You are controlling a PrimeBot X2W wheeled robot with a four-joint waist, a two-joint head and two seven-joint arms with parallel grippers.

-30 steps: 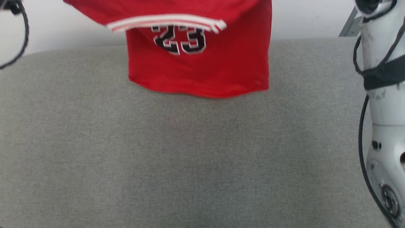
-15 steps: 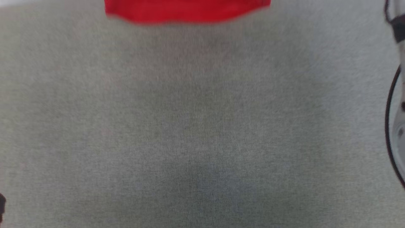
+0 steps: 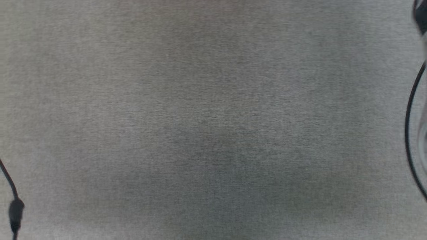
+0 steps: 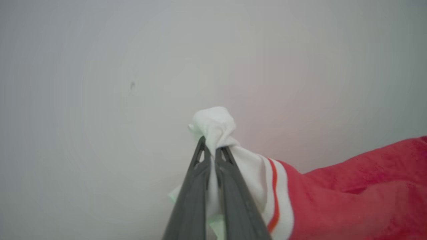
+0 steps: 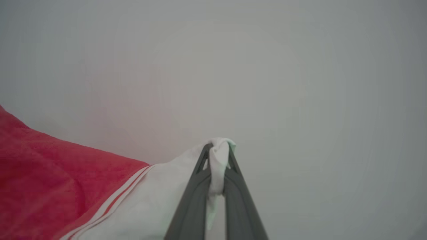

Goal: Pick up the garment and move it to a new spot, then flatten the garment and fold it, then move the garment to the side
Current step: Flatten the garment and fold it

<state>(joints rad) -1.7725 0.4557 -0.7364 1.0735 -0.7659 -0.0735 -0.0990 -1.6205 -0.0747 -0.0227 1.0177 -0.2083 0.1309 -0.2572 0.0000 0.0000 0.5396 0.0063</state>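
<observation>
The garment (image 4: pixel 360 186) is a red shirt with white sleeves and striped bands, held up in the air in front of a pale wall. In the left wrist view my left gripper (image 4: pixel 211 146) is shut on a bunched white sleeve, and the red body trails off to the right. In the right wrist view my right gripper (image 5: pixel 218 148) is shut on the other white sleeve of the garment (image 5: pixel 40 180), whose red body hangs to the left.
The head view looks straight down on a grey fabric surface (image 3: pixel 213 120). A black cable (image 3: pixel 13 206) hangs at the lower left. Another black cable (image 3: pixel 412 133) and a pale piece of my right arm run along the right edge.
The head camera has tilted down: the hanging red garment slid up and out of the top of the head view, and the pale wall behind it went too.
</observation>
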